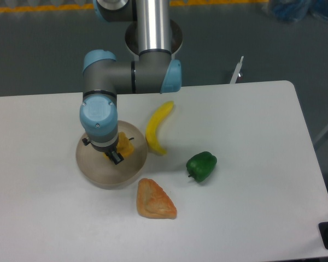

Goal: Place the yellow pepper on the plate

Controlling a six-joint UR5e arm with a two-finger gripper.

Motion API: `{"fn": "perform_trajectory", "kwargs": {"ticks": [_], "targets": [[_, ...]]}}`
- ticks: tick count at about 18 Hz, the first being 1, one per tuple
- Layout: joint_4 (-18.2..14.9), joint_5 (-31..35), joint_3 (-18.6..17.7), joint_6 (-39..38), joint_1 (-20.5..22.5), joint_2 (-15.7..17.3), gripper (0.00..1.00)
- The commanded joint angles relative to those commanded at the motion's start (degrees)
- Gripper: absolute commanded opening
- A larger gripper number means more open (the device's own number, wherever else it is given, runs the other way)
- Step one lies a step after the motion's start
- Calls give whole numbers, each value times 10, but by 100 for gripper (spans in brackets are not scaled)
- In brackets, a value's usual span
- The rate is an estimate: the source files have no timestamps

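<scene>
Lying nearest on the worktop (251,218): a pastry (154,200). Farther right, a green pepper (201,166). Hovering over the plate (93,169) at left, claw (116,154) gripping the yellow pepper (126,148). Resting beyond, a banana (157,126).

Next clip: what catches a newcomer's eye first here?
The grey-and-blue arm reaching down over the plate at left, its gripper shut on the yellow pepper above the plate's right half. Next, the bright food to the right: banana, green pepper, and triangular pastry in front.
</scene>
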Motion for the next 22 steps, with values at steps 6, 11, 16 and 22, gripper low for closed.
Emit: {"fn": "perform_trajectory", "kwargs": {"ticks": [6,11,16,22], "targets": [[0,4,11,-2,8,19,100],[16,25,27,7,72,50,100],[23,46,40,89,161,61,100],[20,44,43,228,269,72,100]]}}
